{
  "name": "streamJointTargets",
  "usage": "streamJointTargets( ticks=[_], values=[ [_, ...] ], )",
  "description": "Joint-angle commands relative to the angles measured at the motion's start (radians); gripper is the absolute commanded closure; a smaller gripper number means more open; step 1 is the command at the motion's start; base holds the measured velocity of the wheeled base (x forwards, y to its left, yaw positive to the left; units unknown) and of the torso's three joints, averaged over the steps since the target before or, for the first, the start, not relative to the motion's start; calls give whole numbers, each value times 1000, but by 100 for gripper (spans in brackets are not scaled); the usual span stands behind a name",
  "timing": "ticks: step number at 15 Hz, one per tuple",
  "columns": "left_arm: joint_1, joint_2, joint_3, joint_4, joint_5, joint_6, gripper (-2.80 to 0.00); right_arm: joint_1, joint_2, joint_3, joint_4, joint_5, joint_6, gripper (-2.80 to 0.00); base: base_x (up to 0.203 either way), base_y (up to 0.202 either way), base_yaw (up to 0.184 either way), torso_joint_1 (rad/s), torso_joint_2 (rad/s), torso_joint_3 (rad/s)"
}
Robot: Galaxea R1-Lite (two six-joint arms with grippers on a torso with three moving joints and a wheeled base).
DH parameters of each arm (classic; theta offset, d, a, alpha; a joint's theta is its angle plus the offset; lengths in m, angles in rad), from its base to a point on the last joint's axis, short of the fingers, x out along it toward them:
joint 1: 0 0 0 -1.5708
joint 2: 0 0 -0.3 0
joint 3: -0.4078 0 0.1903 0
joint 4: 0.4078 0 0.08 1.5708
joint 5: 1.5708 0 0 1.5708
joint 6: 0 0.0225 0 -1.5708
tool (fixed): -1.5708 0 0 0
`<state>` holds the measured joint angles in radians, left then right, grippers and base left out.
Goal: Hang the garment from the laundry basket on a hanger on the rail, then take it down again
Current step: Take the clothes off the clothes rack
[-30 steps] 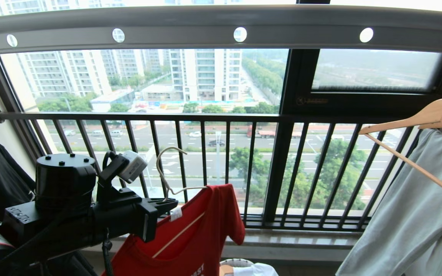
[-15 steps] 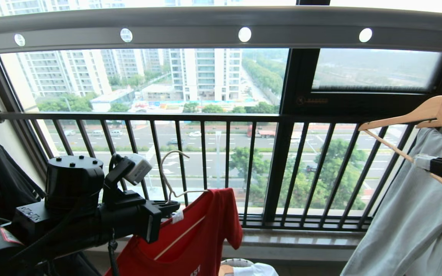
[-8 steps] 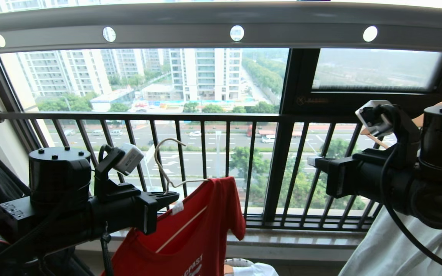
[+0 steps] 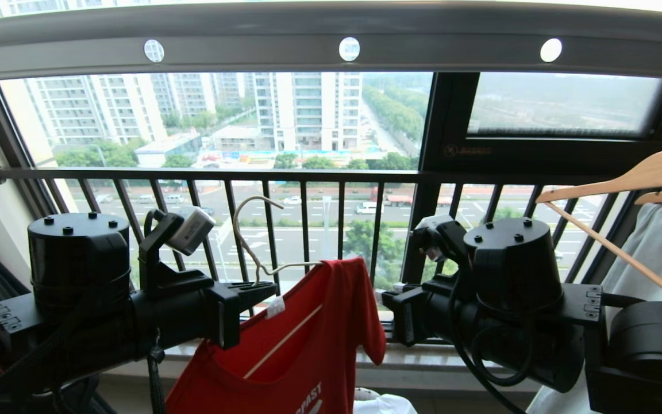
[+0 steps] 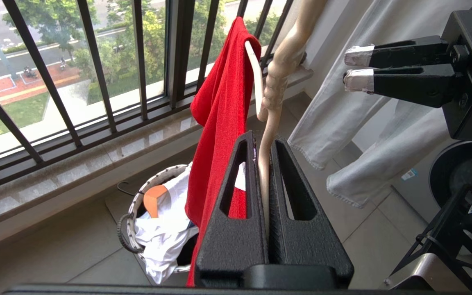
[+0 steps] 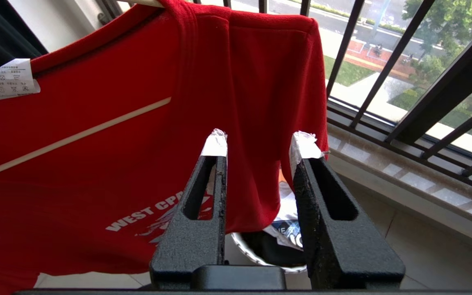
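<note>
Left gripper (image 5: 264,155) clamped on hanger (image 5: 269,106), garment (image 6: 137,135) apparently draped.

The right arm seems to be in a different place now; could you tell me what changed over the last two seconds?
The right gripper swung in from the right edge to beside the red T-shirt's sleeve, jaws now apart, empty. The left gripper stays clamped on the cream hanger, below the rail.
</note>
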<state>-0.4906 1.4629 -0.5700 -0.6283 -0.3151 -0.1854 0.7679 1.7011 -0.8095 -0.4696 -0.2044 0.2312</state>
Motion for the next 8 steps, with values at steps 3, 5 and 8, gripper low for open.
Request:
streamJointTargets(
  ticks=[3, 5, 8],
  values=[
    [-3, 16, -4, -7, -1, -11, 0, 75, 63, 17, -39, -51, 8, -280, 0, 0, 0, 0, 0, 0],
    [-8, 17, -2, -37, 1, -18, 0, 100, 124, 7, -86, -110, 29, -280, 0, 0, 0, 0, 0, 0],
    [-8, 19, -1, -47, 2, -22, 0, 130, 198, -1, -235, -204, 33, -280, 0, 0, 0, 0, 0, 0]
  ],
)
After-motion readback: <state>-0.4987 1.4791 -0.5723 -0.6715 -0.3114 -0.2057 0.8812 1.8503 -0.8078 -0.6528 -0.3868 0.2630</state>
